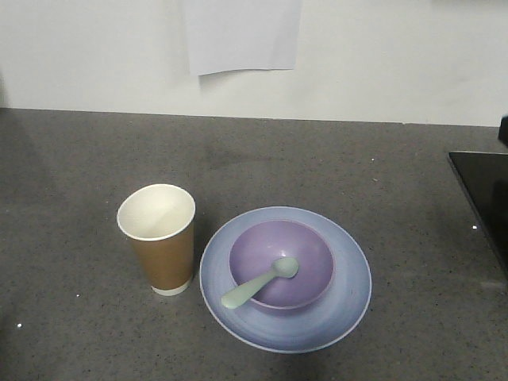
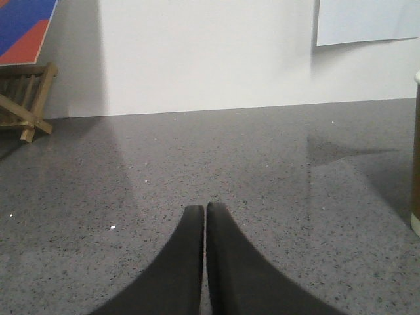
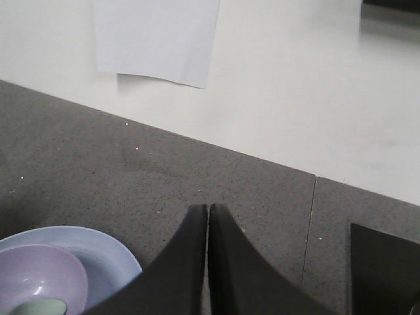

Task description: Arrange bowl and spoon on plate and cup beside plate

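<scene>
With the lavender bowl [image 1: 281, 263] and mint-green spoon [image 1: 260, 283] seated on the pale blue plate [image 1: 285, 279] and the paper cup [image 1: 157, 238] just beside it, we withdraw the clenched, empty left gripper [image 2: 205, 213] and right gripper [image 3: 207, 213] clear of the table [image 1: 71, 206] without nudging anything.

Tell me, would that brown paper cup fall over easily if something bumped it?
Probably. The paper cup looks empty, so it is likely light, and it stands tall on a base narrower than its rim, so a push near the top could tip it. Its thin wall might also dent.
</scene>
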Motion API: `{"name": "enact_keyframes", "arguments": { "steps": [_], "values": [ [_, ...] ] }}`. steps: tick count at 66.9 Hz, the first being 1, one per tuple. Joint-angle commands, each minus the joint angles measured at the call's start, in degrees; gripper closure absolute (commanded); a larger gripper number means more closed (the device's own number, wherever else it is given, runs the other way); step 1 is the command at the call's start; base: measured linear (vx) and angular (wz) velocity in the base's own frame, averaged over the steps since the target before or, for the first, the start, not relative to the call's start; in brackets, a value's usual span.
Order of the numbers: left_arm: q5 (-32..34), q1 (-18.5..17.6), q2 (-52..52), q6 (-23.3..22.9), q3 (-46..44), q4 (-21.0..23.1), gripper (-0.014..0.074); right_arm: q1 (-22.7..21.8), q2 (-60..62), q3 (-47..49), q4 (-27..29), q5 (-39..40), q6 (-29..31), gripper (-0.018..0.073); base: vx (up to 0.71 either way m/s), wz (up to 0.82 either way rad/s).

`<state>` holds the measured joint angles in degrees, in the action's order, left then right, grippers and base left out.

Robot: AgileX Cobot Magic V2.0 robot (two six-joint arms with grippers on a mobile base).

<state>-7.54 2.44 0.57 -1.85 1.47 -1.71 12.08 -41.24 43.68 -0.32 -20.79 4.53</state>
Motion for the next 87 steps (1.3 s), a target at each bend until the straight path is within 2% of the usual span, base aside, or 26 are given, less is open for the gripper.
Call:
{"name": "enact_keyframes", "arguments": {
  "steps": [1, 14, 33, 47, 50, 87],
  "values": [
    [3.7, 0.1, 0.8, -0.4, -0.4, 0.0, 0.0604, -3.4, 6.5, -9.4, -1.2, 16.0, -5.0, 0.0562, 0.0, 0.0],
    [3.7, 0.1, 0.8, -0.4, -0.4, 0.0, 0.0604, -12.1, 21.3, -27.0, -2.1, 17.6, -9.5, 0.0562, 0.0, 0.0],
    [3.7, 0.1, 0.8, -0.4, -0.4, 0.0, 0.0604, -17.1, 34.7, -39.9, -1.6, 20.0, -10.8, 0.0562, 0.0, 0.0],
    [3.7, 0.1, 0.8, -0.4, -0.4, 0.0, 0.0604, -17.2, 39.7, -45.6, -1.6, 21.5, -10.8, 0.0562, 0.0, 0.0],
    [3.7, 0.1, 0.8, -0.4, -0.4, 0.0, 0.0604, -17.2, 40.6, -45.5, -1.7, 19.5, -10.7, 0.0562, 0.0, 0.0],
    [3.7, 0.1, 0.8, -0.4, -0.4, 0.0, 0.0604, -17.1, 42.4, -45.5, -0.5, 21.3, -9.3, 0.0562, 0.0, 0.0]
  ]
}}
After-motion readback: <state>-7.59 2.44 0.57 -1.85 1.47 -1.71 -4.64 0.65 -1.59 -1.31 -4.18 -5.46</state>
